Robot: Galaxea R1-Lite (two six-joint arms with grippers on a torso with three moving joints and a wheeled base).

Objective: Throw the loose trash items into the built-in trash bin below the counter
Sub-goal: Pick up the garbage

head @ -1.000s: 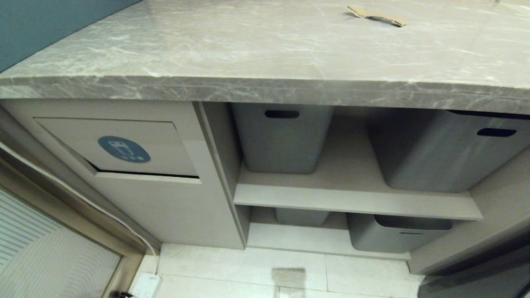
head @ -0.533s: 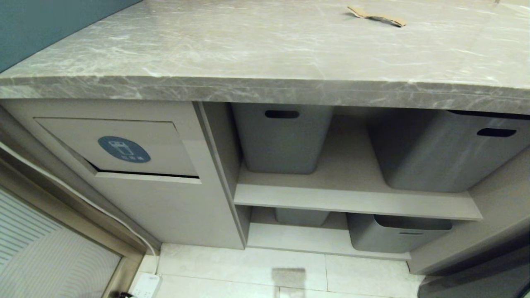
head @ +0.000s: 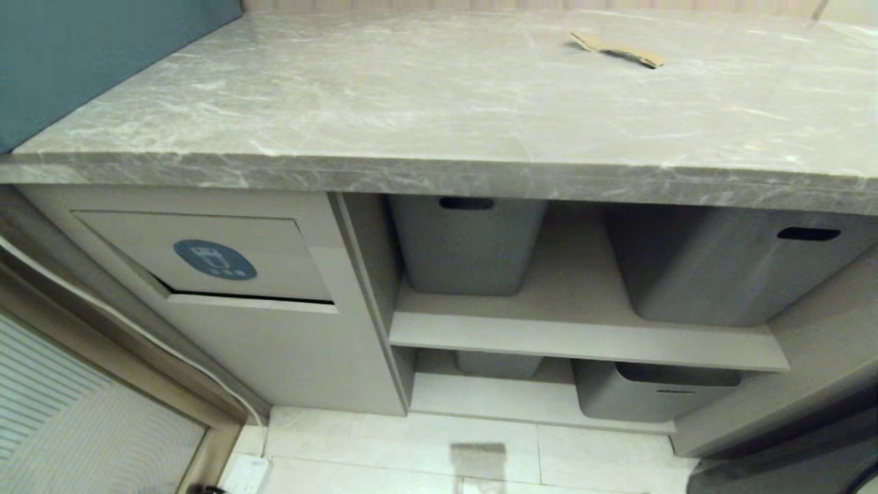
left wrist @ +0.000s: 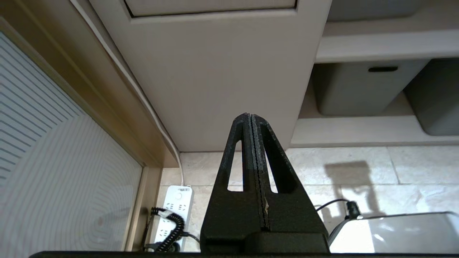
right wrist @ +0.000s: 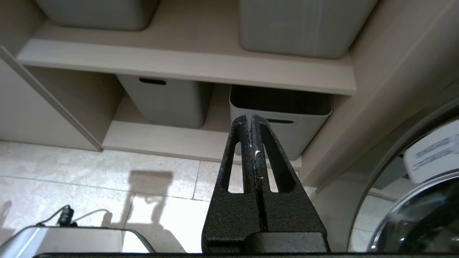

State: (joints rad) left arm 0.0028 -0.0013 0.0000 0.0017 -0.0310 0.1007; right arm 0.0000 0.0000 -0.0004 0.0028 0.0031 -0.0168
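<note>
One torn brown cardboard scrap [head: 617,49] lies far back on the grey marble-look counter [head: 411,116]. Under the counter's left end is the built-in trash bin [head: 206,257], a beige flap with a round blue sticker [head: 215,259], tilted slightly ajar along its lower edge. Neither arm appears in the head view. My left gripper [left wrist: 250,116] is shut and empty, held low in front of the cabinet panel beneath the flap [left wrist: 211,5]. My right gripper [right wrist: 249,117] is shut and empty, low before the open shelves.
Grey plastic tubs [head: 466,243] [head: 720,264] stand on the upper shelf, and more [head: 658,391] on the lower one. A white cable [head: 137,333] runs down the left frame to a power strip [left wrist: 172,211] on the tiled floor. A washer door [right wrist: 419,200] is at right.
The whole head view has shifted down: the camera has risen or tipped up, showing more of the counter's back. The scrap and flap have not moved.
</note>
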